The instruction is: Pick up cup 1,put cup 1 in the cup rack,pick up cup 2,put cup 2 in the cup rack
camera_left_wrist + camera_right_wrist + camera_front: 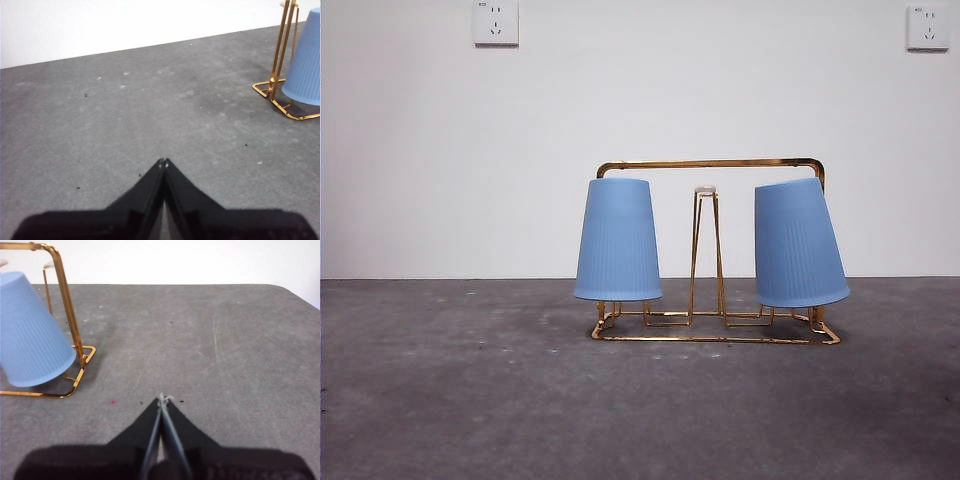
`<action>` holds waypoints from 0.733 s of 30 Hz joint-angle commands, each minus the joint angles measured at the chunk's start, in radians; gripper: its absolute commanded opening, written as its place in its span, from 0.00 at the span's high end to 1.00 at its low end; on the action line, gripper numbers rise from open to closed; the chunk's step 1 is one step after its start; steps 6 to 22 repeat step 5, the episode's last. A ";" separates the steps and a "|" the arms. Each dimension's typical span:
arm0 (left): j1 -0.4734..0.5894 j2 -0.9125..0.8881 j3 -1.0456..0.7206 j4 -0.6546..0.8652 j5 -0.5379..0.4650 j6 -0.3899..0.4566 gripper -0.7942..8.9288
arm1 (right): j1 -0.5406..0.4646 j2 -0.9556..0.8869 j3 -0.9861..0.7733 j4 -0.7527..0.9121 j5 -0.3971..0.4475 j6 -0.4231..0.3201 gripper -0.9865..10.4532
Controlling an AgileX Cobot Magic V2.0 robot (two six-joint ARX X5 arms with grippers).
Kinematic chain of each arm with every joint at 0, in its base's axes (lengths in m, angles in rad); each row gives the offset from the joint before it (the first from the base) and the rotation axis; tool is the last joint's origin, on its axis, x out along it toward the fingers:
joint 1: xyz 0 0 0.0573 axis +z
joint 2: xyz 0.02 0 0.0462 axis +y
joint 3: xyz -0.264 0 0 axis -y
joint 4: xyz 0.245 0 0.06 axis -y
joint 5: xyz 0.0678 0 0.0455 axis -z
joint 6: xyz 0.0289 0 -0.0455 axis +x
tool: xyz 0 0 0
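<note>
The gold wire cup rack (712, 162) stands on the grey table. Two blue ribbed cups hang upside down on its pegs: one (617, 240) at the left end, upright, and one (798, 243) at the right end, tilted. A white-tipped peg (705, 190) in the middle is bare. My left gripper (163, 162) is shut and empty, over the table away from the rack (278, 50) and left cup (306, 65). My right gripper (162, 399) is shut and empty, away from the rack (64, 300) and the tilted cup (31, 330). Neither gripper shows in the front view.
The grey table (450, 400) runs to a white wall with two sockets (495, 22). In the right wrist view the table's rounded far corner (292, 290) shows.
</note>
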 commanded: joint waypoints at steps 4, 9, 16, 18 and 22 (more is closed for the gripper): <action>0.003 0.000 -0.011 0.006 0.000 -0.010 0.92 | -0.001 -0.002 -0.006 0.003 0.001 0.011 0.91; 0.003 0.000 -0.011 0.006 0.000 -0.010 0.92 | -0.001 -0.002 -0.006 0.003 0.001 0.011 0.91; 0.003 0.000 -0.011 0.006 0.000 -0.010 0.92 | -0.001 -0.002 -0.006 0.003 0.001 0.011 0.91; 0.003 0.000 -0.011 0.006 0.000 -0.010 0.92 | -0.001 -0.002 -0.006 0.003 0.001 0.011 0.91; 0.003 0.000 -0.011 0.006 0.000 -0.010 0.92 | -0.001 -0.002 -0.006 0.003 0.001 0.011 0.91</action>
